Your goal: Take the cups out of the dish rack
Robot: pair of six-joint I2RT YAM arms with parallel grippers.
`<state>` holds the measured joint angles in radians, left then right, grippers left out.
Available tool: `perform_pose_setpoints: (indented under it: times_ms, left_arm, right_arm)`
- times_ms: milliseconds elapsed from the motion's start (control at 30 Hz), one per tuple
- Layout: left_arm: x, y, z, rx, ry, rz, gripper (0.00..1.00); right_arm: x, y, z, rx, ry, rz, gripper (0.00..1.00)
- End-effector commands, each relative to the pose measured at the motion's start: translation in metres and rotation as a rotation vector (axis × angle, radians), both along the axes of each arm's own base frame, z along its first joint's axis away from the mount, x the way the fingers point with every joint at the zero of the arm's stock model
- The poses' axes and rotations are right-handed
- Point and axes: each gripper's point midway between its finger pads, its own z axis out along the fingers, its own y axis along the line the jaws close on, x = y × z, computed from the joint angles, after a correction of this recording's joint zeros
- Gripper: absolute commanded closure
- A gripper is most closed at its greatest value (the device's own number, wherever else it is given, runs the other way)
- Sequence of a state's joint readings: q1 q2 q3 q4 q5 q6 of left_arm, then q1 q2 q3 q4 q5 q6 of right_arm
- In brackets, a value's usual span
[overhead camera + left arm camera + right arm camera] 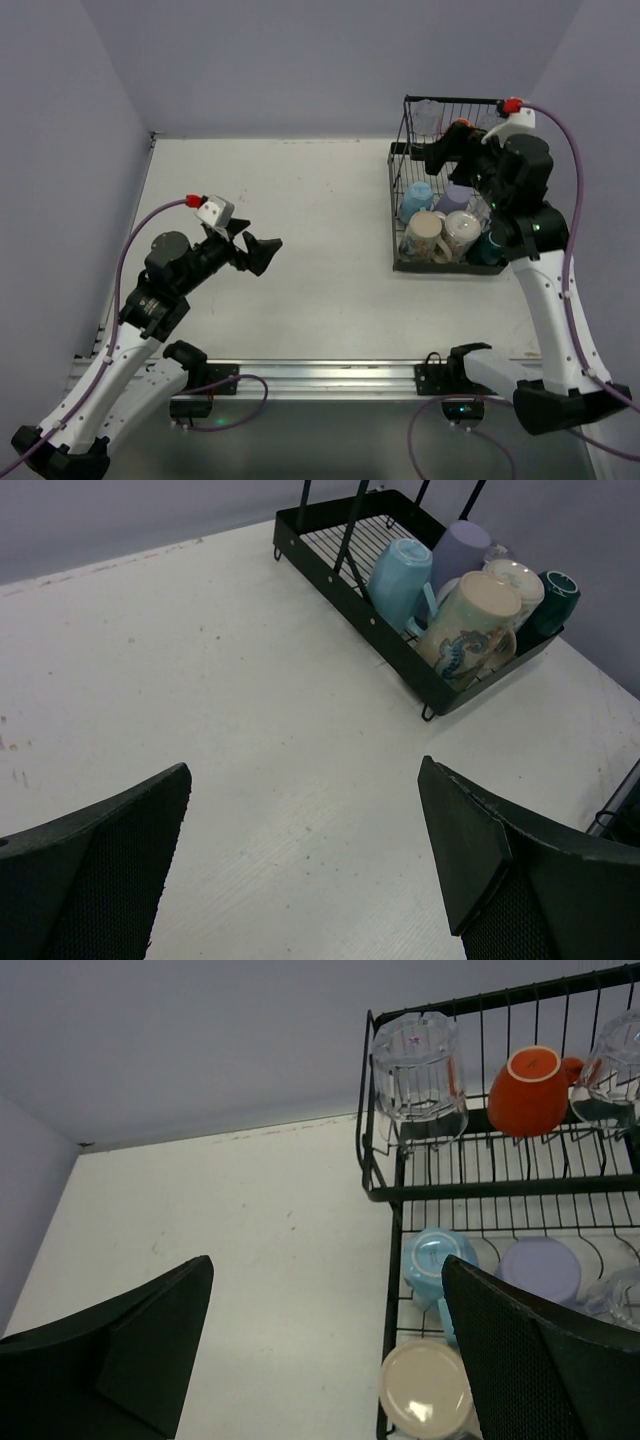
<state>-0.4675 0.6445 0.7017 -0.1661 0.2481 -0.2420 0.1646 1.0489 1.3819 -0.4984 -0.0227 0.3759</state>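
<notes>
Black dish rack [480, 1188] holds perhaps nine cups [528, 1090]; left gripper [305, 768], right gripper [328, 1260] spread wide.

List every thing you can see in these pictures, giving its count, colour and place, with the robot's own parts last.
table: one, white, under everything
rack: one, black wire, far right of the table
glasses: at least two, clear, upper basket
orange cup: one, orange-red, upper basket
blue cup: one, light blue, lower tray
lavender cup: one, lavender, lower tray
beige mug: one, beige with a picture, lower tray
pale cup: one, whitish, lower tray
green cup: one, dark green, lower tray
left claw: one, black, open, over bare table
right claw: one, black, open, above the rack's left edge
</notes>
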Motion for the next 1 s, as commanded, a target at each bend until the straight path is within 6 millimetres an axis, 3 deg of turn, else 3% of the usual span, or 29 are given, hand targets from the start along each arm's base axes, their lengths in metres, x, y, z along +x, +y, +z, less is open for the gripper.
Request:
perform_pose_setpoints:
  times_ms: [0, 33, 67, 100, 167, 200, 233, 267, 300, 333, 367, 400, 433, 600, 967]
  left_arm:
    - [0.0, 0.004, -0.005, 0.023, 0.005, 0.02, 0.0]
    - [-0.001, 0.003, -0.005, 0.023, 0.003, 0.017, 0.0]
    - [-0.001, 0.003, -0.005, 0.025, 0.003, 0.017, 0.0]
    - [-0.001, 0.003, -0.006, 0.026, 0.007, 0.016, 0.0]
    - [0.0, 0.003, -0.005, 0.026, 0.006, 0.02, 0.0]
    - [0.0, 0.004, -0.006, 0.028, 0.007, 0.023, 0.0]
    - [0.0, 0.004, -0.006, 0.029, 0.008, 0.024, 0.0]
    - [0.001, 0.004, -0.007, 0.032, 0.008, 0.029, 0.0]
    - [0.001, 0.004, -0.009, 0.033, 0.014, 0.029, 0.0]
    - [0.002, 0.004, -0.009, 0.035, 0.017, 0.03, 0.0]
    - [0.002, 0.004, -0.009, 0.036, 0.016, 0.029, 0.0]
    - [0.002, 0.003, -0.01, 0.037, 0.019, 0.027, 0.0]
    - [0.003, 0.003, -0.011, 0.039, 0.022, 0.027, 0.0]
    - [0.004, 0.003, -0.013, 0.045, 0.026, 0.027, 0.0]
    - [0.007, 0.001, -0.018, 0.057, 0.042, 0.026, 0.0]
  right_arm:
    - [0.043, -0.02, -0.002, -0.143, 0.019, -0.12, 0.01]
    - [0.051, -0.023, 0.005, -0.154, 0.011, -0.135, 0.01]
    - [0.068, -0.02, -0.01, -0.181, 0.052, -0.13, 0.01]
    - [0.075, -0.019, -0.011, -0.185, 0.059, -0.128, 0.01]
    - [0.089, -0.018, 0.0, -0.189, 0.041, -0.137, 0.07]
    - [0.103, -0.017, -0.012, -0.205, 0.075, -0.14, 0.09]
    - [0.111, -0.018, -0.001, -0.204, 0.053, -0.153, 0.11]
    - [0.118, -0.018, -0.002, -0.209, 0.059, -0.16, 0.13]
    - [0.131, -0.016, -0.018, -0.224, 0.103, -0.153, 0.18]
    - [0.137, -0.014, -0.007, -0.22, 0.082, -0.152, 0.2]
    - [0.144, -0.014, -0.009, -0.225, 0.089, -0.153, 0.21]
    - [0.156, -0.012, -0.024, -0.241, 0.126, -0.149, 0.2]
    - [0.16, -0.012, -0.015, -0.241, 0.11, -0.154, 0.18]
    - [0.187, -0.02, -0.025, -0.262, 0.116, -0.197, 0.15]
    - [0.225, -0.032, -0.07, -0.279, 0.203, -0.223, 0.16]
